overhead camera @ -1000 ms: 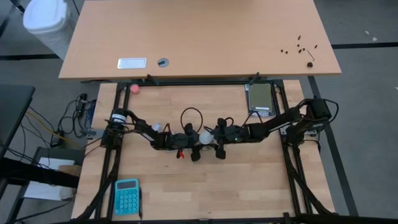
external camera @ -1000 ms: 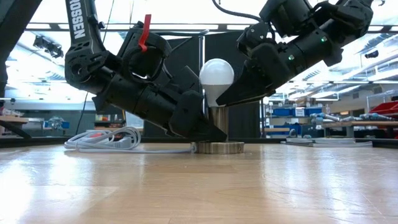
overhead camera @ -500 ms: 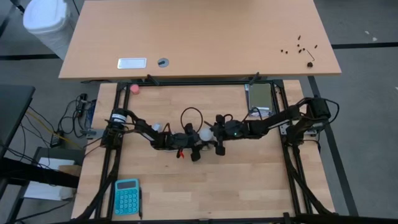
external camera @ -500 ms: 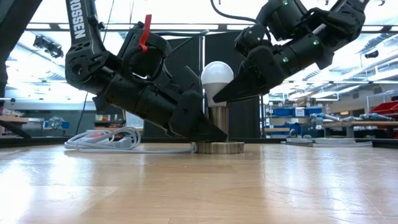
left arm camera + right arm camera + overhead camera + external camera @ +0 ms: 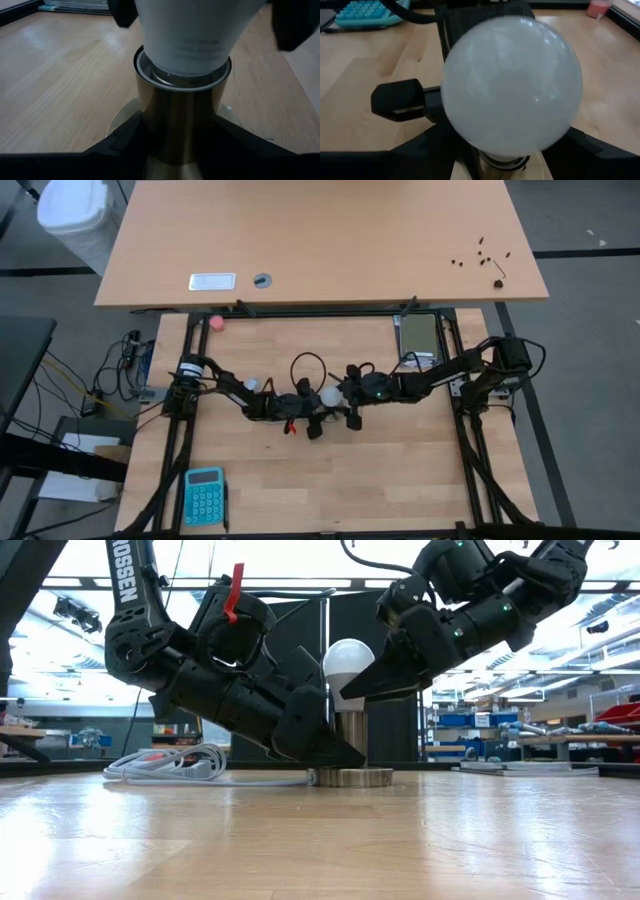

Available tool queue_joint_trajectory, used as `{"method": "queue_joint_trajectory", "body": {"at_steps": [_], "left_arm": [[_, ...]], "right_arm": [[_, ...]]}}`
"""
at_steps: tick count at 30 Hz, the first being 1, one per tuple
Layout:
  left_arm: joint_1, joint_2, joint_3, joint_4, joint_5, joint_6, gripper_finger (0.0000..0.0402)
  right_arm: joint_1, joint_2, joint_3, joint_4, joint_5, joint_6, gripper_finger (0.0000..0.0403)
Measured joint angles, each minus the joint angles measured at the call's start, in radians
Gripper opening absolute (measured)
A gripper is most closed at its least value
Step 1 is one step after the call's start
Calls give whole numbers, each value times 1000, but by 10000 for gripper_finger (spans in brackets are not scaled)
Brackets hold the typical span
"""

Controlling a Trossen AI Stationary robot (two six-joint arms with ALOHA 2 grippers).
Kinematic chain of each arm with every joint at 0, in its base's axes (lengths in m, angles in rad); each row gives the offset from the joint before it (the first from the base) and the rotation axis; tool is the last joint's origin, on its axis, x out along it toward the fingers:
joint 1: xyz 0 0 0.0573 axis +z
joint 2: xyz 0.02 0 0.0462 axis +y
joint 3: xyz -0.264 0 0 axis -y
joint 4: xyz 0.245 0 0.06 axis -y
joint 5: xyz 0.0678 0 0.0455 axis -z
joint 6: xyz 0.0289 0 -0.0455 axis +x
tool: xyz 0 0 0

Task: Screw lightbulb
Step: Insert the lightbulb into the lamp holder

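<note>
1. Far on my left, 1 blue calculator [image 5: 203, 494] is lying near the front corner of the table [image 5: 400, 490], and 1 pink ball [image 5: 216, 323] is sitting at the back edge; the ball is showing only as a cut-off pink blur in my right wrist view.
2. 1 white cord [image 5: 170, 764] is lying coiled on the table behind my left arm, and I cannot make out where it is ending.
3. My left gripper [image 5: 325, 745] is reaching low to the table's middle, its 2 fingers sitting on either side of the brass socket [image 5: 180, 125] and pressing against its column, so it is closed partway on the socket. From above, the arm is hiding this grip.
4. The 1 lightbulb [image 5: 348, 662] is standing upright in the socket at the table's centre, its neck inside the socket's rim. Its screw base is hidden within the socket, so I cannot tell how far it is threaded in.
5. My right gripper [image 5: 362, 680] is coming down from the right onto the lightbulb. Its 2 fingers are flanking the globe, standing fairly wide, and I cannot tell whether they are actually gripping it or only lying beside it.
6. Far right, 1 dark tablet-like slab [image 5: 418, 337] is lying at the back edge.
</note>
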Motion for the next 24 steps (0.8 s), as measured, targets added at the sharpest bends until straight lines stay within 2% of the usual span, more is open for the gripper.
{"method": "queue_joint_trajectory", "body": {"at_steps": [9, 18, 24], "left_arm": [[0, 0, 0, 0, 0, 0, 194], [0, 0, 0, -1, 0, 0, 194], [0, -1, 0, -5, 0, 0, 194]], "right_arm": [[-2, -1, 0, 9, 1, 11, 254], [-2, 0, 0, 1, 5, 11, 212], [-2, 0, 0, 0, 7, 11, 202]]}}
